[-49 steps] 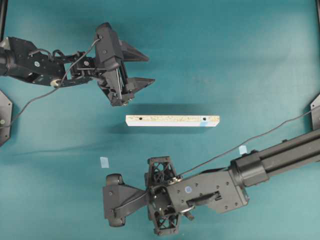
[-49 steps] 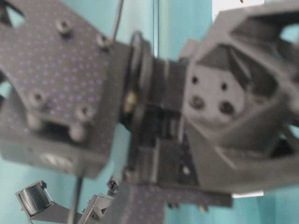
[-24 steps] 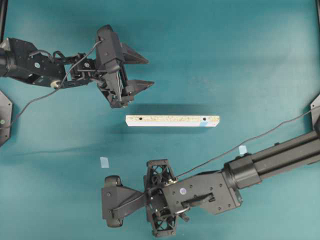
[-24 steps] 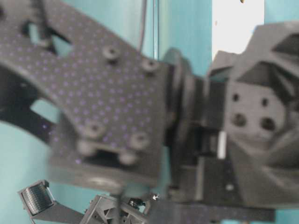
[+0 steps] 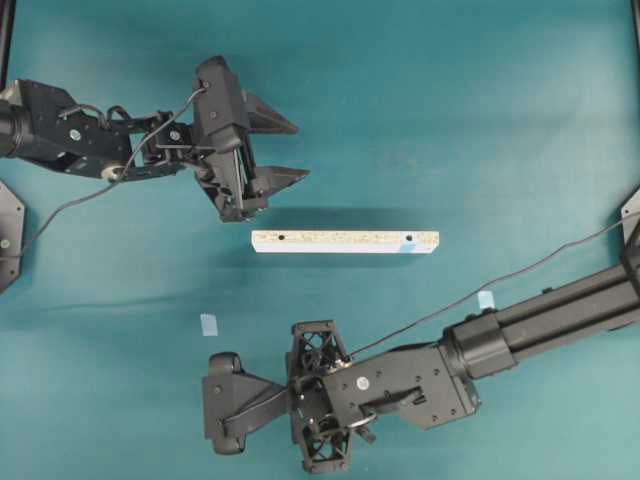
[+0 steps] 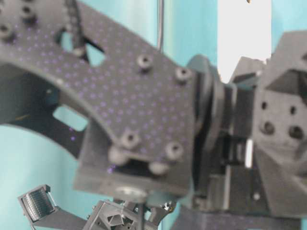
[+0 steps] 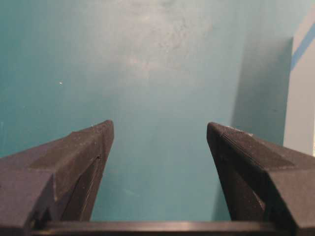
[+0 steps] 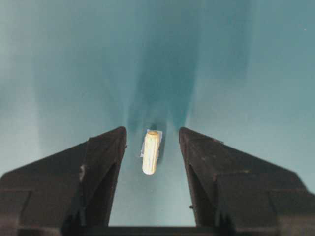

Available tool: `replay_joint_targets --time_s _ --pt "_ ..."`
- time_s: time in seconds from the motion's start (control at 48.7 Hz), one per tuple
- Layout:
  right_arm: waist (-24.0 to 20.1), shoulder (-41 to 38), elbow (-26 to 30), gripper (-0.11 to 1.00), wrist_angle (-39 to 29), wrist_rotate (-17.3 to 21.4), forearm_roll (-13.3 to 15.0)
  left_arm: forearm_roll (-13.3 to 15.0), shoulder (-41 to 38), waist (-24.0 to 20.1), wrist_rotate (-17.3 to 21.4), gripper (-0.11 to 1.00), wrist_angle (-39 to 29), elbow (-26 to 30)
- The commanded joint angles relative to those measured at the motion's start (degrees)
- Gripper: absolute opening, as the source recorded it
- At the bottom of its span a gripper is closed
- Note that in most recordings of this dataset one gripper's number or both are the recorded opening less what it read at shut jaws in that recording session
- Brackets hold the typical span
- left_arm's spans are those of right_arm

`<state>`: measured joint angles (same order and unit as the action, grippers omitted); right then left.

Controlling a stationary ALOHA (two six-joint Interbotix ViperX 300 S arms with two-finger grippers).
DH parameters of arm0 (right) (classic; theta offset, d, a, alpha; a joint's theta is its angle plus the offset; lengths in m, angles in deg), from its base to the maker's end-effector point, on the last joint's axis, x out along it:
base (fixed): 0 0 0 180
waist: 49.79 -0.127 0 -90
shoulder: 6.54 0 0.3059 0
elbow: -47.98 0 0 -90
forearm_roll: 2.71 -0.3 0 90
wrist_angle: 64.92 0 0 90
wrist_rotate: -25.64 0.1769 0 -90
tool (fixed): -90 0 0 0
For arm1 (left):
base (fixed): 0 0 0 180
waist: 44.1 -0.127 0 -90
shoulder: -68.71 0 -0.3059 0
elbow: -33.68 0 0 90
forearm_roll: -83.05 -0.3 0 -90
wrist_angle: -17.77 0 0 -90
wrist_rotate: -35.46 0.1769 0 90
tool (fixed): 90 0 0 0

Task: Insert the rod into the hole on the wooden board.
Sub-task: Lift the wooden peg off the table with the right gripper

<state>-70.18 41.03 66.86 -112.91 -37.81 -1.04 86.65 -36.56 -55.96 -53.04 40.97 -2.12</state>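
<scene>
The wooden board (image 5: 345, 241) lies flat mid-table, with the hole (image 5: 408, 240) beside its blue-marked right end. The rod (image 8: 151, 151), a stubby cream dowel, lies on a pale tape square on the table, between the fingers of my open right gripper (image 8: 151, 132) and touching neither. From overhead the right gripper (image 5: 215, 403) sits low at the front left of the board and hides the rod. My left gripper (image 5: 300, 150) hovers open and empty behind the board's left end. In the left wrist view the left gripper (image 7: 160, 125) has the board's pale edge (image 7: 301, 93) to its right.
Two small pale-blue tape squares lie on the teal table, one (image 5: 208, 323) front left, the other (image 5: 486, 299) front right by the right arm's cable. The right arm's wrist (image 6: 144, 120) fills the table-level view.
The right arm has moved only slightly. The left gripper has shifted slightly toward the board. Both grippers stay open as before.
</scene>
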Motion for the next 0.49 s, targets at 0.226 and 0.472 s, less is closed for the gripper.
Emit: replay_joint_targets --time_s 0.226,0.472 --pt "-0.44 0.97 1.49 0.55 0.44 -0.18 -0.18 -0.09 1.05 0.53 -0.18 0.87 -0.88 0.88" --pt "-0.53 0.53 1.49 0.35 0.35 -0.09 -0.18 -0.09 1.05 0.53 -0.18 0.87 -0.88 0.88"
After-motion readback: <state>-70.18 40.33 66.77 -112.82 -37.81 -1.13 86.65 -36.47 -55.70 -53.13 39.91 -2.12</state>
